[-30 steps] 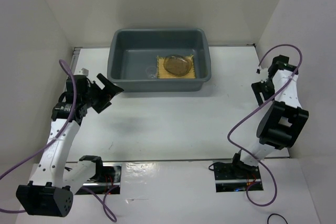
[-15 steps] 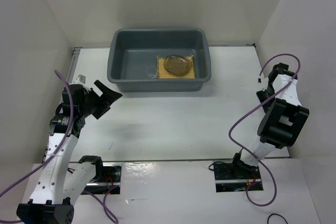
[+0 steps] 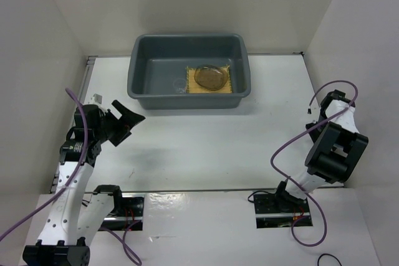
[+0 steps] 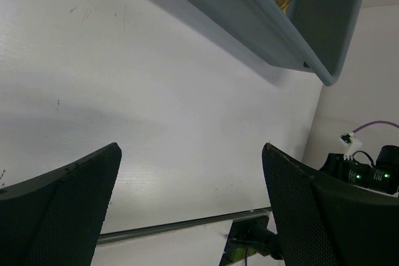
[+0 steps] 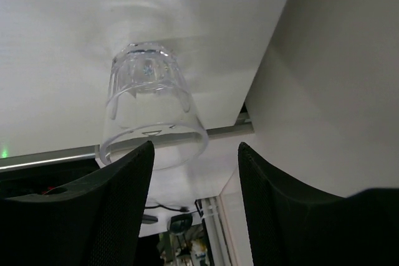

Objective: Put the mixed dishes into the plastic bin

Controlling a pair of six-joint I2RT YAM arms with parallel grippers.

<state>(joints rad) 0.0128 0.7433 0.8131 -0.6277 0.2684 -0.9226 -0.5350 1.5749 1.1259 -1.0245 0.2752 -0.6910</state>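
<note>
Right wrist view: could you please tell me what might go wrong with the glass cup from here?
The glass cup sits off centre in the right gripper, overlapping one finger; closing may knock it instead of clamping it.
It stands near the table edge, so a nudge could push it off.
Smooth glass may slip en route to the plastic bin.

Brown plate (image 3: 210, 77) on yellow mat (image 3: 223, 88) in grey bin (image 3: 142, 66), clear cup (image 5: 151, 101) outside

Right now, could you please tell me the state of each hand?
Left hand: open, empty.
Right hand: open, gripping nothing; a small clear glass cup sits just beyond its tips.
</note>
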